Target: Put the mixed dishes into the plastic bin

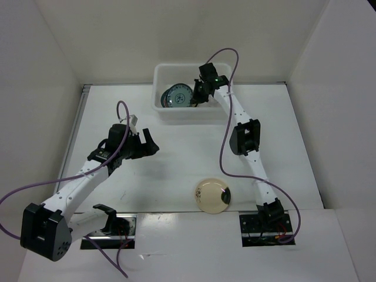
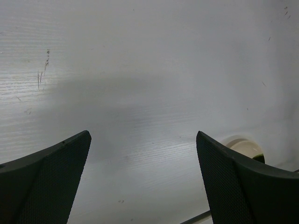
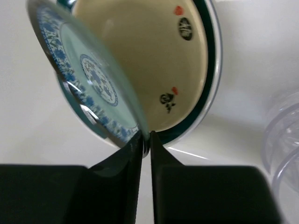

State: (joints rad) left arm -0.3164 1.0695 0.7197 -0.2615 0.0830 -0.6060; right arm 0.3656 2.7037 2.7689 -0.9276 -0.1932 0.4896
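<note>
My right gripper (image 1: 197, 100) reaches into the plastic bin (image 1: 161, 73) and is shut on the rim of the small teal patterned plate (image 1: 176, 95). In the right wrist view my gripper (image 3: 145, 140) pinches that teal plate (image 3: 88, 79) at its edge and holds it tilted over a pale plate with a dark-green rim and red marks (image 3: 159, 60) lying in the bin. A clear glass cup (image 3: 285, 140) shows at the right. A cream plate (image 1: 211, 195) lies on the table near the front. My left gripper (image 1: 150, 144) is open and empty over bare table (image 2: 142, 137).
The cream plate's edge shows behind my left gripper's right finger (image 2: 243, 147). White walls enclose the table on three sides. The arm bases and purple cables sit at the near edge. The bin stands at the back centre.
</note>
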